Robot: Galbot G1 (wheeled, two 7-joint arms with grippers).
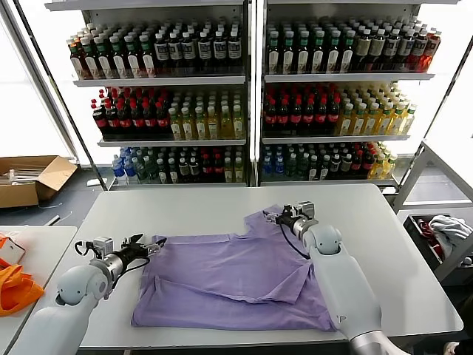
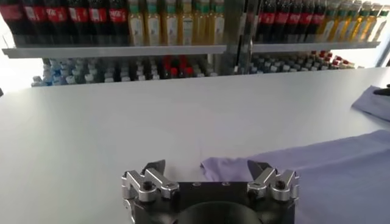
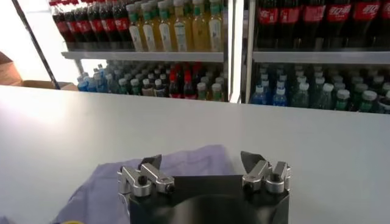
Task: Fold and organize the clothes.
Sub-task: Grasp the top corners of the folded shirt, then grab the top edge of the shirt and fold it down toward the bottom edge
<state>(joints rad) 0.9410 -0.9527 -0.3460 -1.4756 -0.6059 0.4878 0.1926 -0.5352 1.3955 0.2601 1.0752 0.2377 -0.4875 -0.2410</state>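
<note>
Left end effector (image 1: 155, 245): jaws spread wide with nothing between them; it hovers low over the desk at the hem end of the T-shirt. In the left wrist view (image 2: 206, 170) the shirt's hem corner lies just ahead of the fingers, not pinched.

Right end effector (image 1: 279, 217): jaws apart, nothing clamped; it sits over the far sleeve of the shirt. In the right wrist view (image 3: 200, 163) lilac cloth lies under and just ahead of the fingertips, without a visible pinch.

T-shirt (image 1: 236, 277): one lilac short-sleeved shirt lying flat on the desk, plain side up, partly folded with a layer turned over itself. It stretches between the two end effectors, a sleeve by the right one, the hem corner by the left one, the body spreading back from both toward the robot.

Desk (image 1: 192, 203): white top carrying the shirt; bare surface runs ahead of both end effectors.

Shelves (image 1: 251, 78): racks of bottled drinks well beyond both end effectors, past the desk's far edge.

Orange fabric (image 1: 16, 287): bunched on a side table, well off to the outer side of the left end effector.

Cardboard box (image 1: 29, 180): open, on the floor, far ahead and outward of the left end effector.
</note>
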